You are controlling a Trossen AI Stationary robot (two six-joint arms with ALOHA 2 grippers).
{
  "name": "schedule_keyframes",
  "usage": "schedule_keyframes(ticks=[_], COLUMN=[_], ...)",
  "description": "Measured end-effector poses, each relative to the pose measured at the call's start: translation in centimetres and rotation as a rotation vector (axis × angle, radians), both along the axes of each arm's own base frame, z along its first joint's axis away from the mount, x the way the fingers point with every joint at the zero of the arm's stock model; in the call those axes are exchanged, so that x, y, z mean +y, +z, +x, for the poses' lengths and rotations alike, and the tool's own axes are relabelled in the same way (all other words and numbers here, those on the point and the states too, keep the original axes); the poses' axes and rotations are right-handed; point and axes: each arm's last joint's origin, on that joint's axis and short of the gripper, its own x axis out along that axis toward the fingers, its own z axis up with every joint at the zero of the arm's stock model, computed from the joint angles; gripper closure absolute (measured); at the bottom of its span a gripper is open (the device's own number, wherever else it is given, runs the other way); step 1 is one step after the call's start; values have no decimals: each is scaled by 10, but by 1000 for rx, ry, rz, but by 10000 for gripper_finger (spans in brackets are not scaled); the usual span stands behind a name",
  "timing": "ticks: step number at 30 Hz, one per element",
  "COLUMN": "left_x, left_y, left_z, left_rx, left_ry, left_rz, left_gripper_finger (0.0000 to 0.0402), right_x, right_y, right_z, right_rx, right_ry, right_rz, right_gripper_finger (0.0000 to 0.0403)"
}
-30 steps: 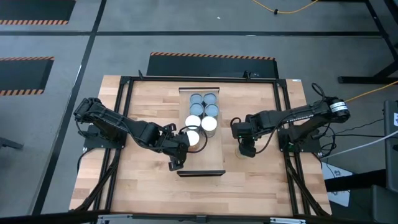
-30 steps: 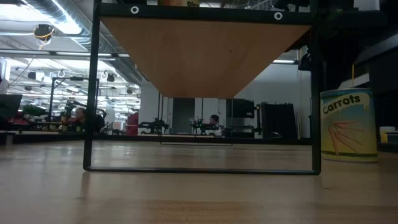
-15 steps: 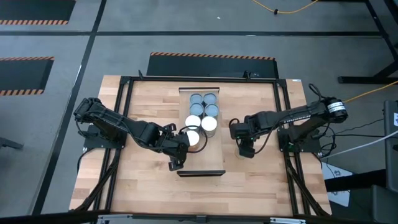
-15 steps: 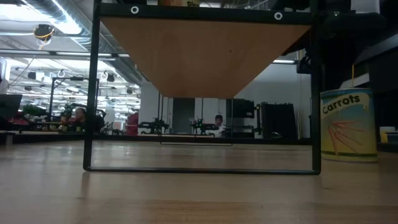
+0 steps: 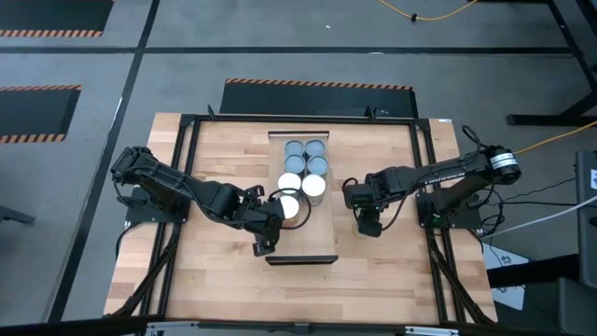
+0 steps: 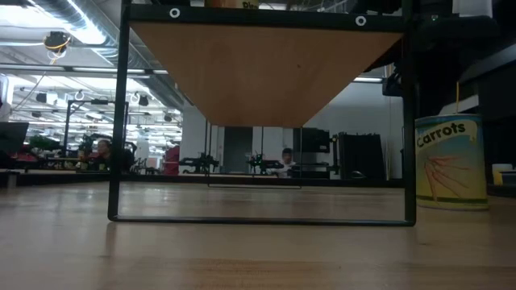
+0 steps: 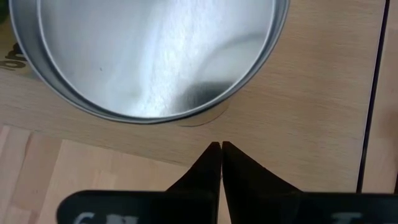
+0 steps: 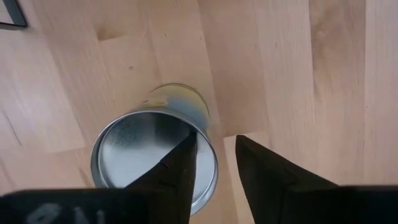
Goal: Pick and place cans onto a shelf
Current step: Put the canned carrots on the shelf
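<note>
Seven cans (image 5: 305,168) crowd the shelf's (image 5: 308,246) far end.

Seven cans (image 5: 303,168) stand upright, clustered mostly on the far half of a pale wood shelf (image 5: 308,245), four grey-topped and three bright white, while an eighth can (image 6: 451,163), yellow-green and labelled "Carrots", stands upright on the table right of the shelf.

right tool (image 5: 359,220) — crept slightly toward the shelf (image 5: 303,245) | jaws narrowed around can rim (image 8: 206,167)
</note>
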Motion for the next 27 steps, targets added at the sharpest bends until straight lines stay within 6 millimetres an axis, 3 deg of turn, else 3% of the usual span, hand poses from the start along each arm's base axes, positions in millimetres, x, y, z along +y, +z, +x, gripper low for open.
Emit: schedule_keyframes(ticks=[3, 12, 21, 27], left_x=[0, 0, 0, 0], left_y=[0, 0, 0, 0], left_z=[0, 0, 0, 0], left_rx=[0, 0, 0, -1], left_ry=[0, 0, 0, 3], left_rz=[0, 0, 0, -2], left_gripper_finger=[393, 392, 392, 392], right_x=[0, 1, 1, 1], right_y=[0, 0, 1, 14], right_z=[0, 0, 1, 8], right_rx=[0, 1, 0, -30], right_ry=[0, -1, -2, 5], right_rz=[5, 12, 10, 9], right_gripper_finger=[296, 395, 399, 401])
